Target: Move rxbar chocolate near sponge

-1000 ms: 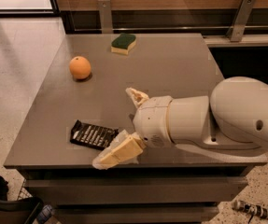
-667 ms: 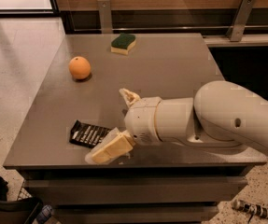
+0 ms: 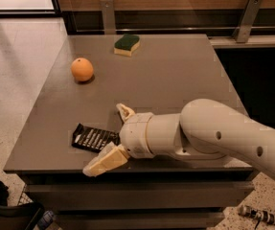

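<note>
While it lay flat near the front-left corner of the table, the rxbar chocolate [image 3: 90, 137], a flat rectangular black foil wrapper with lines of white print, had its left end free and its right end hidden behind the robot's wrist. Its long side ran roughly left to right, slightly tilted.

Around that hidden end sat the gripper [image 3: 103, 139], its jaws spread wide. One cream-coloured finger [image 3: 125, 111] pointed up behind the bar on the far side, and the other finger [image 3: 103, 162] reached out past the table's front edge on the near side. The bar lay between the two, and neither finger could be seen pressing on it; whether any part of the gripper touched the wrapper could not be told. The thick white arm [image 3: 213, 138] came in from the right, low over the front of the table.

Farther back on the left stood a round orange fruit [image 3: 82, 69], well apart from the bar. At the far edge, near the middle, lay the sponge [image 3: 127, 44], a small thick block with a dark green scouring top over pale yellow foam, well apart from the bar and from the fruit.

All three rested on the dark grey-brown flat table [image 3: 175, 71], which stood on a pale speckled floor [image 3: 17, 71].
</note>
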{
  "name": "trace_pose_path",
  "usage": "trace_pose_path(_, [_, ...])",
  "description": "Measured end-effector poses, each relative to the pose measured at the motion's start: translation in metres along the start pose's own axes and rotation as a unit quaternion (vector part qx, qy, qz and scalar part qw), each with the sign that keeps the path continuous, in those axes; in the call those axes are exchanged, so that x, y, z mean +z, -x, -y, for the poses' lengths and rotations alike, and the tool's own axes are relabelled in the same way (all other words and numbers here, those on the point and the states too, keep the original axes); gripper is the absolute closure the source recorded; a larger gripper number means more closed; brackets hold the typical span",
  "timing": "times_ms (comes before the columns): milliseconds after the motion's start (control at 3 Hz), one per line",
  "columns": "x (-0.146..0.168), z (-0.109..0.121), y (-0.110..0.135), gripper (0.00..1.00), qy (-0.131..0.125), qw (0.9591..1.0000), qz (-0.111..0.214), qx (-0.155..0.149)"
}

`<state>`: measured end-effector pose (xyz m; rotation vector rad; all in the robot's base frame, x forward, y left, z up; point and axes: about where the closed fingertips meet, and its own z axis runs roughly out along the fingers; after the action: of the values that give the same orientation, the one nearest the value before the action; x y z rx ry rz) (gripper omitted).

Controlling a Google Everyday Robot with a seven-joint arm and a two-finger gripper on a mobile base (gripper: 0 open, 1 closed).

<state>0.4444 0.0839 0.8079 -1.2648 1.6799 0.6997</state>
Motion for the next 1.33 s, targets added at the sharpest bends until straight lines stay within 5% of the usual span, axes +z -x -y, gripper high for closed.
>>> trace_pose_path(1333, [0.0064,-0.0005,-0.0016,1.0,0.005,1.0,0.005,0.002])
